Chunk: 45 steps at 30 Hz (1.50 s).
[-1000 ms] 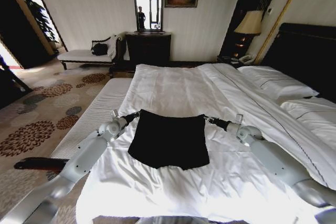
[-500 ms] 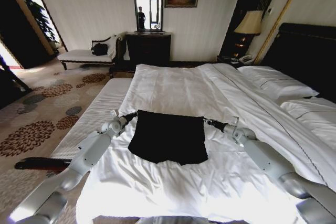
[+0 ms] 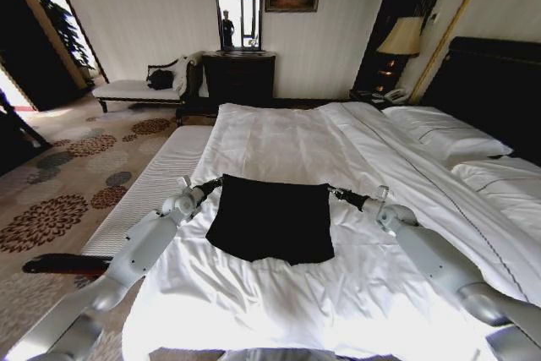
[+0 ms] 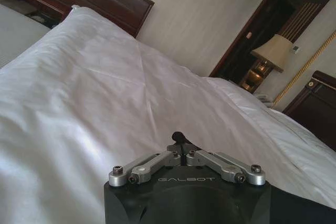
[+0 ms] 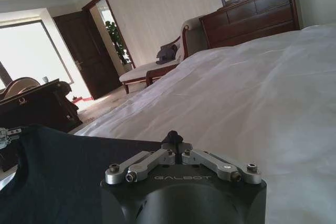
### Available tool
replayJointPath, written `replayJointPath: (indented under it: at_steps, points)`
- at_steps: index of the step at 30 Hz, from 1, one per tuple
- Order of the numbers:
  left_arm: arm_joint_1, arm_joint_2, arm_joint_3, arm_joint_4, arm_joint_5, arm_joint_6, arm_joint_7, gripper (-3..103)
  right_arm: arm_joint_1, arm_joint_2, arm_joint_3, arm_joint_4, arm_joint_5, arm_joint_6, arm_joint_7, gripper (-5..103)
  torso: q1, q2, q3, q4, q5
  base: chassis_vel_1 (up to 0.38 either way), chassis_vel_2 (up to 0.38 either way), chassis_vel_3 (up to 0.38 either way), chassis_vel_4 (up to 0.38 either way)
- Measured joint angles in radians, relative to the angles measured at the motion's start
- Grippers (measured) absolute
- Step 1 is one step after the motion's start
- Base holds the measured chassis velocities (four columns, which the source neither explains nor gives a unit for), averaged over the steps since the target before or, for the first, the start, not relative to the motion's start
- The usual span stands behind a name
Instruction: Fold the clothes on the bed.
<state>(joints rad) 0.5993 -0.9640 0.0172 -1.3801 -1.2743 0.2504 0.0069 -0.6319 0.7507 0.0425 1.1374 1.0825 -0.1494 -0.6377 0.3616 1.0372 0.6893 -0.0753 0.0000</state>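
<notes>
The black T-shirt (image 3: 270, 219) slopes down to the white duvet of the bed (image 3: 279, 137), its far edge held up, folded to a rough square. My left gripper (image 3: 217, 181) sits at its far left corner and my right gripper (image 3: 332, 189) at its far right corner, and the top edge is stretched between them. In the left wrist view the left gripper (image 4: 178, 138) is shut, with only a dark bit at its tips. In the right wrist view the right gripper (image 5: 172, 139) is shut, and the dark T-shirt (image 5: 63, 177) spreads beside it.
White pillows (image 3: 439, 128) and a dark headboard (image 3: 494, 82) are at the right. Beyond the bed's far end stand a dark dresser (image 3: 238, 78), a pale bench (image 3: 135, 89) with a small dark bag (image 3: 160, 79), and a lamp (image 3: 401, 37). Patterned carpet (image 3: 68, 175) lies to the left.
The T-shirt's near edge has slid a little farther up the bed, and the right arm has drawn slightly inward. Both grippers stay at the top corners.
</notes>
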Motion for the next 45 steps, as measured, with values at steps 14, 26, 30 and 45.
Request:
replayJointPath:
  at_steps: [14, 26, 30, 45]
  points:
    - [0.184, 0.035, -0.082, -0.145, 0.049, -0.065, 0.0, 0, -0.229, -0.013, 0.146, 0.088, -0.138, 0.219, -0.1, 1, 0.0, 0.0, 0.0, -0.0004, 0.0001, 0.0, 0.0, 0.0, 0.0]
    - [0.357, 0.045, -0.151, -0.267, 0.082, -0.102, 0.0, 0, -0.393, -0.015, 0.297, 0.202, -0.182, 0.311, -0.139, 1, 0.0, 0.0, 0.0, -0.0005, -0.0003, 0.0, 0.0, 0.0, 0.0]
    - [0.405, 0.047, -0.172, -0.291, 0.091, -0.107, 0.0, 0, -0.455, 0.017, 0.33, 0.216, -0.249, 0.369, -0.163, 1, 0.0, 0.0, 0.0, -0.0003, 0.0, 0.0, 0.0, 0.0, 0.0]
    - [0.511, 0.051, -0.238, -0.38, 0.122, -0.125, 0.0, 0, -0.569, 0.099, 0.393, 0.197, -0.361, 0.464, -0.236, 1, 0.0, 0.0, 0.0, 0.0001, -0.0001, 0.0, 0.0, 0.0, 0.0]
